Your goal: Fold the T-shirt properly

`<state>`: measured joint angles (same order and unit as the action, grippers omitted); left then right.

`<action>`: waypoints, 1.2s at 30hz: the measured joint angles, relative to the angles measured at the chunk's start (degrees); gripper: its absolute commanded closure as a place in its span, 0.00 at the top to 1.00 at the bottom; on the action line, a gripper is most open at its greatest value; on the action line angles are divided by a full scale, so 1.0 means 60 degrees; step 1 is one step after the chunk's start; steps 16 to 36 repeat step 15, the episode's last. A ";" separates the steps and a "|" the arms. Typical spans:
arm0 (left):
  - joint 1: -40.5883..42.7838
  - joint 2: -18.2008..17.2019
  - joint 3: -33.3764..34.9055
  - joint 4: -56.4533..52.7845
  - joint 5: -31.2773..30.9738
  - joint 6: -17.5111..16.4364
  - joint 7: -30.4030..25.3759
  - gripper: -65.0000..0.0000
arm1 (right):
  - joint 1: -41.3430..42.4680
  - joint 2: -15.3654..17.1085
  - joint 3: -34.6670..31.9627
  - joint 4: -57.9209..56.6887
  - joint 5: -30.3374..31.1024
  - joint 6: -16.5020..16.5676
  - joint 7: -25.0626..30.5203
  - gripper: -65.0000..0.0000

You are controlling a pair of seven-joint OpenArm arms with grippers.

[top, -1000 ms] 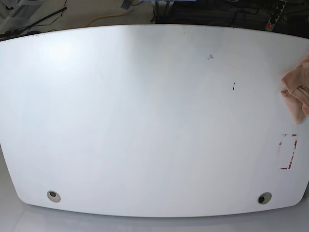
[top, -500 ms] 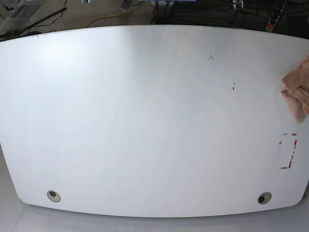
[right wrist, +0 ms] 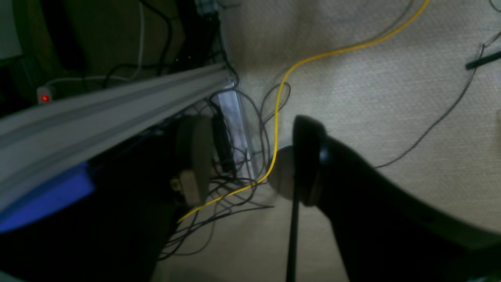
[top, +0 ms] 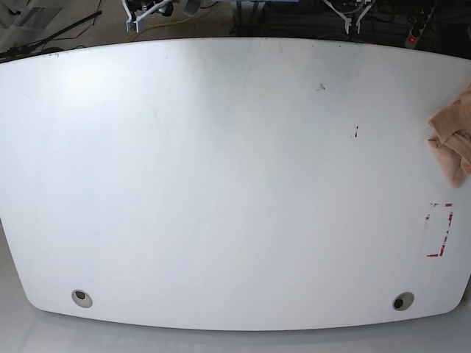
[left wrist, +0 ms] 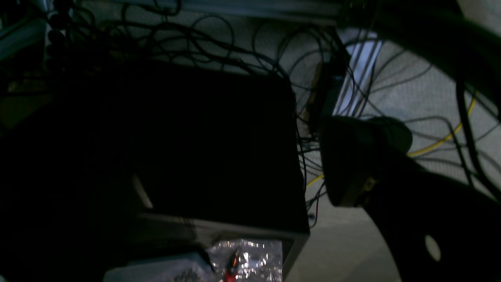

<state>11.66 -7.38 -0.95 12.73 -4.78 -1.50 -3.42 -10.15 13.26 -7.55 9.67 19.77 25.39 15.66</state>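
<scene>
The peach T-shirt (top: 452,138) lies crumpled at the table's right edge in the base view, partly cut off by the frame. Both grippers hang beyond the table's far edge, over the floor and far from the shirt. My right gripper (top: 147,10) shows as white tips at the top left; in the right wrist view its fingers (right wrist: 192,160) stand apart with nothing between them. My left gripper (top: 356,15) shows at the top right. In the left wrist view only one of its fingers (left wrist: 348,164) is plain, set far off-centre, and the other is lost in the dark.
The white table (top: 221,184) has two cable holes (top: 82,298) near the front edge and a red tape outline (top: 440,229) at the right. Beyond the far edge lie a tangle of cables (right wrist: 235,164), a yellow cord (right wrist: 297,66) and a black box (left wrist: 203,149).
The white tips of both grippers have come into the base view at its top edge. The T-shirt has not moved.
</scene>
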 measured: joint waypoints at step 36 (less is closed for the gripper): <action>-0.0718 0.0186 0.0000 -0.0750 0.0000 0.0000 0.0310 0.80 | 0.0284 -0.0244 0.0000 -0.0007 0.0000 -0.0554 -0.0477 0.48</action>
